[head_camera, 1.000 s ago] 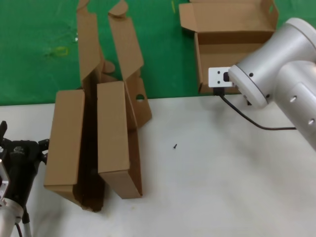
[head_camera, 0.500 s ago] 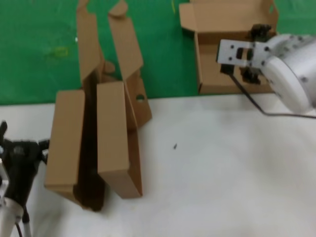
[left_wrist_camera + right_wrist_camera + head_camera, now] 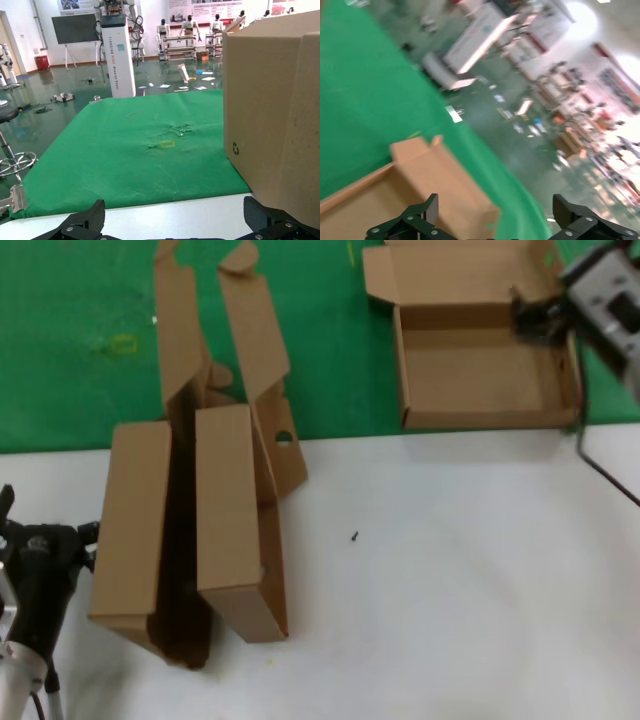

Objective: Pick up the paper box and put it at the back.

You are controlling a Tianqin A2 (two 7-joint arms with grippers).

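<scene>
Currently my right tool hangs over the far right corner of the desk, its dark fingers spread wide and holding nothing, just at the right wall of the flat brown cardboard mailer box. That paper box lies open on the green cloth-covered stretch at the back of the desk, its hinged lid folded away toward the far edge and its near wall just short of the line where the green meets the white desk. From my right wrist camera I see the two black fingertips well apart, with a corner flap of the box and green cloth beyond them.

On the left side, two more brown cardboard boxes of the same kind stand side by side, tilted, straddling the cloth's near edge, their long lids and rounded flaps reaching up over the green. A small dark speck sits on the white surface near the middle.

My left tool waits at the near left corner, just beside those boxes, jaws open and empty; its wrist camera shows the side of one box close by.
</scene>
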